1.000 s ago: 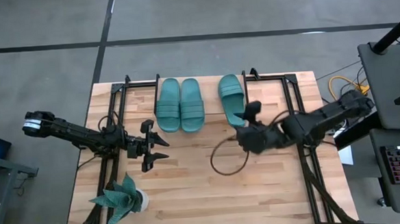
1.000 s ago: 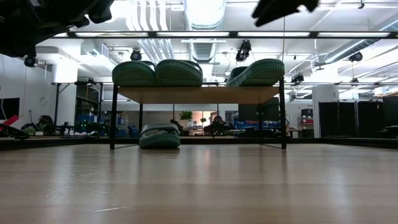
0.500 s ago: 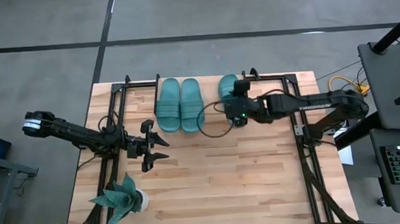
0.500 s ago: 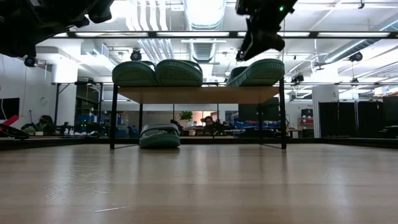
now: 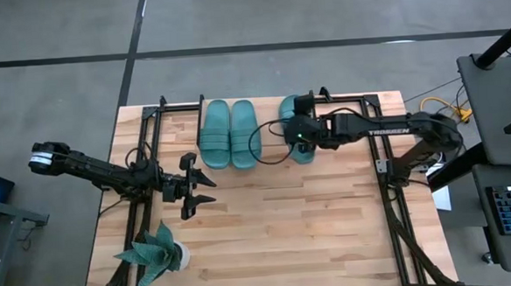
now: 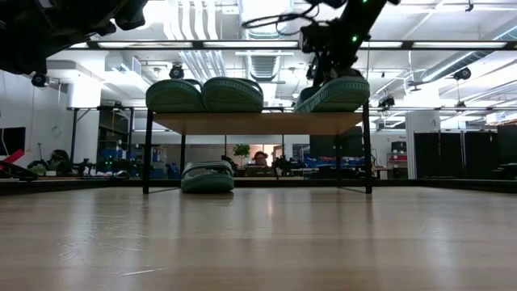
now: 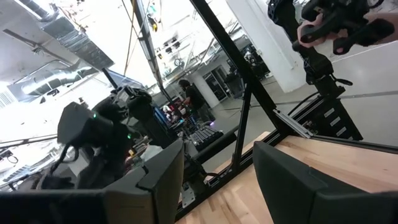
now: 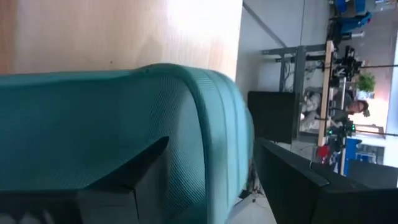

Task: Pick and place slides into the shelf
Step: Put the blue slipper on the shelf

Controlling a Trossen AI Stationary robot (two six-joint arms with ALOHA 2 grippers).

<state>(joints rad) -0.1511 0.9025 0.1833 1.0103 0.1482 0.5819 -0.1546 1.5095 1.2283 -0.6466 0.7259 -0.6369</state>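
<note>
Three teal slides lie sole-down on the shelf's plank top (image 6: 258,123): two side by side (image 5: 216,134) (image 5: 244,133) and one to their right (image 5: 287,111). A further slide (image 6: 208,176) lies on the table under the shelf. My right gripper (image 5: 295,134) is open just above the right slide (image 6: 339,93). In the right wrist view the slide's ribbed edge (image 8: 224,137) stands between the fingers. My left gripper (image 5: 207,186) waits open over the table's left half, pointing toward the right. My right gripper comes slanting down at the right slide on the shelf, with one finger (image 8: 124,180) over the slide's top and the other (image 8: 298,186) beyond its ribbed edge. Whether the fingers touch the slide, I cannot tell.
A teal leafy plant in a white pot (image 5: 156,253) stands at the table's near left corner. A black cable loop (image 5: 269,142) hangs from the right arm between the slides. Black frames (image 5: 387,145) run along both table sides. The table's middle and near part is bare wood.
My right gripper has swung from over the table's middle toward the far edge and come down to the right slide on the shelf, turning as it went. Its fingers have stayed open. The slides have not moved.
</note>
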